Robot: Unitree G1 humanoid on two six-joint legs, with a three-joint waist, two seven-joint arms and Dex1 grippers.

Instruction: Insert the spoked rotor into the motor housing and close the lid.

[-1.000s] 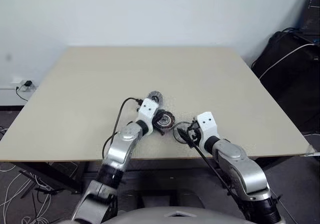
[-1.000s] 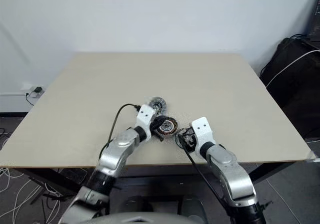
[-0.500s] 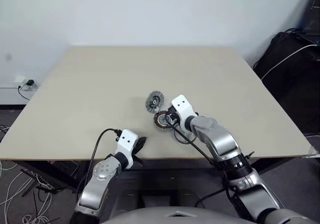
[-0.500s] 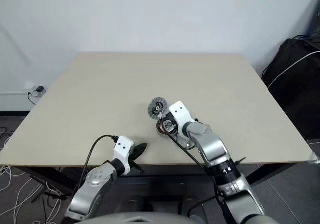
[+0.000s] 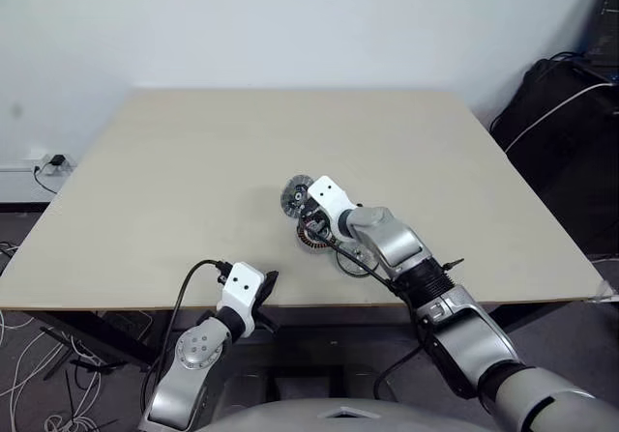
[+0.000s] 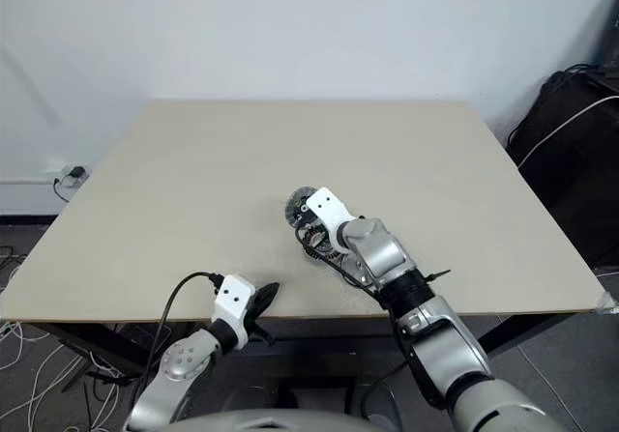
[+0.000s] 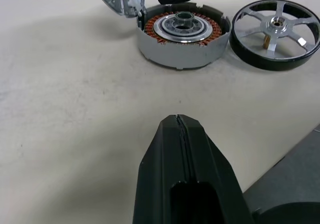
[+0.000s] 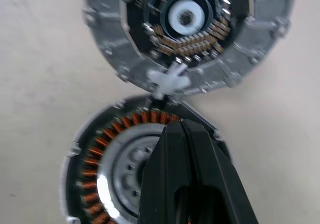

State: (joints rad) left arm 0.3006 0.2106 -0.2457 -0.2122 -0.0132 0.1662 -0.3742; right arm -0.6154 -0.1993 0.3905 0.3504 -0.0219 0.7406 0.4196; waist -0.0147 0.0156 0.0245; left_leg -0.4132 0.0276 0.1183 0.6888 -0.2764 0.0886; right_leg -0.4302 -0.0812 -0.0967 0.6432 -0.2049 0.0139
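The motor housing (image 7: 181,51), a grey puck with copper windings, sits near the table's front middle. The spoked rotor (image 7: 274,32) lies flat just to its right, spokes up, partly under my right arm (image 5: 387,244) in the eye views. The lid (image 8: 114,51) rests tilted against the housing's far side, its inner face with electronic parts showing. My right gripper (image 8: 175,126) is shut and empty, its tips above the housing's rim nearest the lid. At the table's front edge, short of the housing, my left gripper (image 7: 177,120) is shut on nothing and points toward it.
The beige table (image 5: 193,161) is bare around the three parts. A black cable (image 5: 189,287) loops from my left wrist over the front edge. Dark bags and cables (image 5: 571,132) stand off the table's right side.
My right arm swung from the rotor down over the housing and its fingers shut. My left arm drew back from the housing to the table's front edge.
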